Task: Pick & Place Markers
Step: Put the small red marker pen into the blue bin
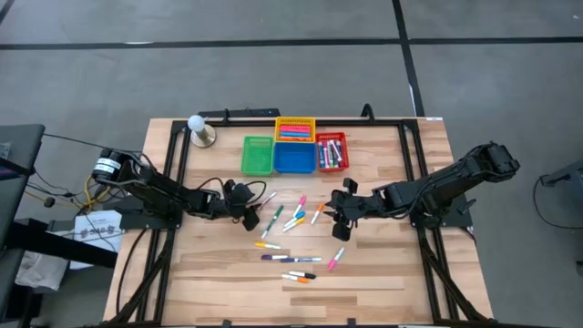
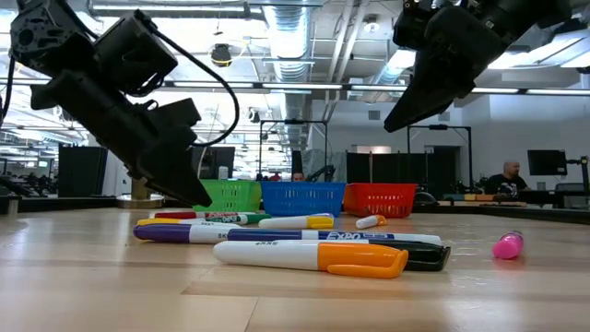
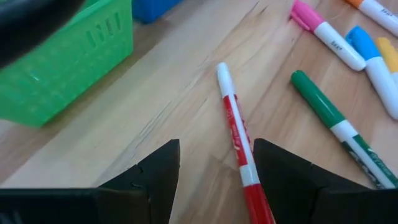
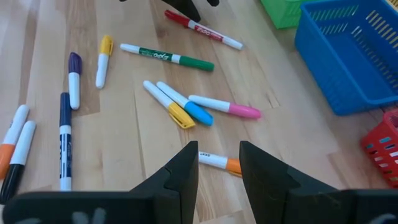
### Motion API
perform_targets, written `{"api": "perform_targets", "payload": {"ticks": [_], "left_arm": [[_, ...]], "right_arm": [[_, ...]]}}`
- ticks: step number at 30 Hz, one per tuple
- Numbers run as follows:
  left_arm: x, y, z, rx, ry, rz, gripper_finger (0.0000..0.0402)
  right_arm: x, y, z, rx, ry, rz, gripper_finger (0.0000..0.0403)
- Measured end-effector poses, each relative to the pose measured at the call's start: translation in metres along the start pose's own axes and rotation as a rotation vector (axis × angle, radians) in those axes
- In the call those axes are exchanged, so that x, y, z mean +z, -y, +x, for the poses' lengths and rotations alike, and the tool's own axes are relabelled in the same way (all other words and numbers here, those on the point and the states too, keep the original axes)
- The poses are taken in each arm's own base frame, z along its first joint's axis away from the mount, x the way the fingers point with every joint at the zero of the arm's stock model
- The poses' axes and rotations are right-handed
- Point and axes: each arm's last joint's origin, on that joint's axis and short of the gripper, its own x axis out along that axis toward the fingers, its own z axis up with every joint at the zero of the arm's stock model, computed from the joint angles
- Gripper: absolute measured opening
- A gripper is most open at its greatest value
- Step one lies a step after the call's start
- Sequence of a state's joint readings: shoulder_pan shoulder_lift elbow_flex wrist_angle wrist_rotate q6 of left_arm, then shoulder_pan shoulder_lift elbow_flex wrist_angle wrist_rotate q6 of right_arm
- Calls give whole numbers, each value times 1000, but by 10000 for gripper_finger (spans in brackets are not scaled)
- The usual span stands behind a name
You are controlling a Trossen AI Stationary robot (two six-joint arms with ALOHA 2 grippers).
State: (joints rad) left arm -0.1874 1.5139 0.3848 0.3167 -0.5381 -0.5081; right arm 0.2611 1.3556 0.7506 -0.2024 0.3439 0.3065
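Straddling the red marker (image 3: 239,140), left gripper (image 3: 216,167) is gaping; I'm judging it light, slick, gripping mid-barrel. Right gripper (image 4: 218,163) is hanging part-open, empty.

A green basket (image 1: 258,156), blue basket (image 1: 294,158) and red basket (image 1: 332,152) sit side by side on the wooden counter (image 1: 383,269); a yellow basket (image 1: 294,128) touches behind the blue one

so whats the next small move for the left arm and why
Probably lower and close. The left gripper is open with its fingers on either side of the red marker, which lies loose on the table beside the green basket.
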Motion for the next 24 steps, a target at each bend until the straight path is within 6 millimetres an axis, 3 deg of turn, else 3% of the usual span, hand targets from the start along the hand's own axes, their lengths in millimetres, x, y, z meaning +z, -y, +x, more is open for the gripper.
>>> {"api": "perform_targets", "payload": {"ticks": [16,24], "left_arm": [[-2,6,-1,-59,-6,-1,205],[-18,8,18,-28,-41,26,205]], "right_arm": [[0,0,0,1,0,-2,107],[0,0,0,1,1,-1,107]]}}
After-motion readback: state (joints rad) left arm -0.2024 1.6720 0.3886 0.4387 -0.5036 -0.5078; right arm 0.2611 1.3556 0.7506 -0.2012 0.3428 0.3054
